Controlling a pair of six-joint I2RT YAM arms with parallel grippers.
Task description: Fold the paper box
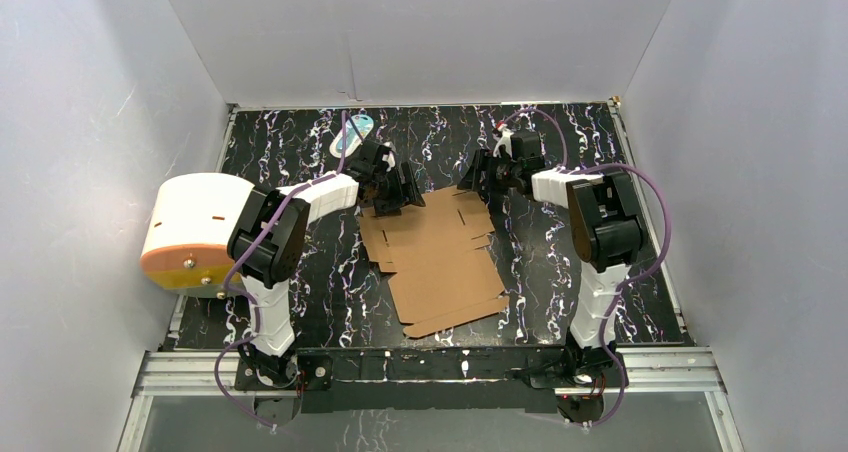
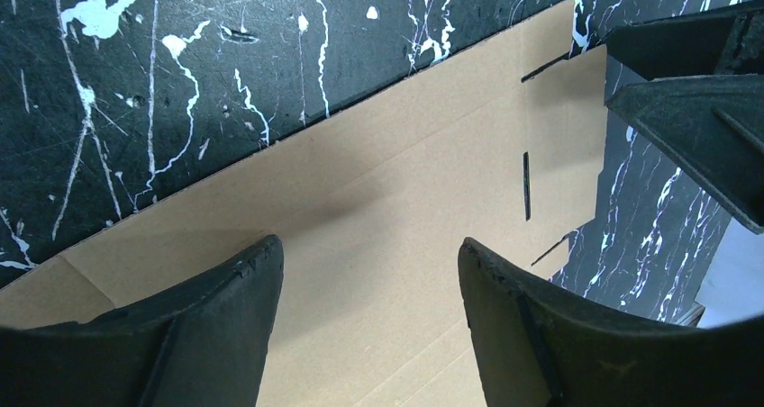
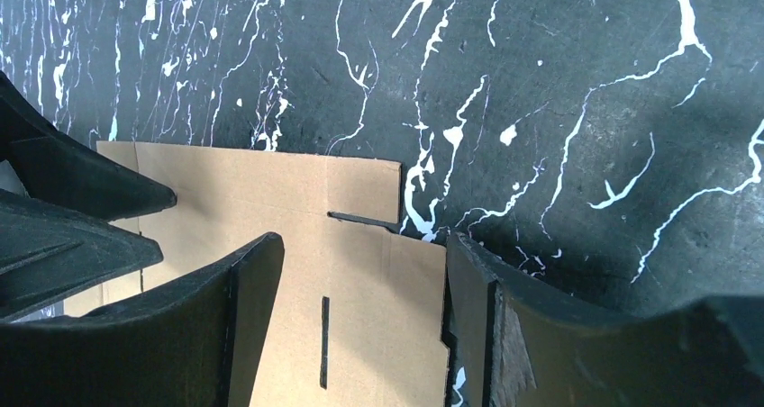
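Paper box lies as a flat brown die-cut sheet in the middle of the top view, spread on the black, white-veined bench. My left hand is low over the sheet's upper-left corner in that view. Its wrist camera shows both fingers spread with only flat cardboard between them, so it is released and grasps nothing. My right hand sits at the sheet's upper-right corner, fingers likewise apart. One finger is over the cardboard beside a cut slot, the other over bare bench just past the edge, so it too is released. The two hands face each other across the sheet's top edge, near but apart. A white-and-orange cylinder shows at the left of the top view, and a small teal-white packet lies near the bench's upper rim.
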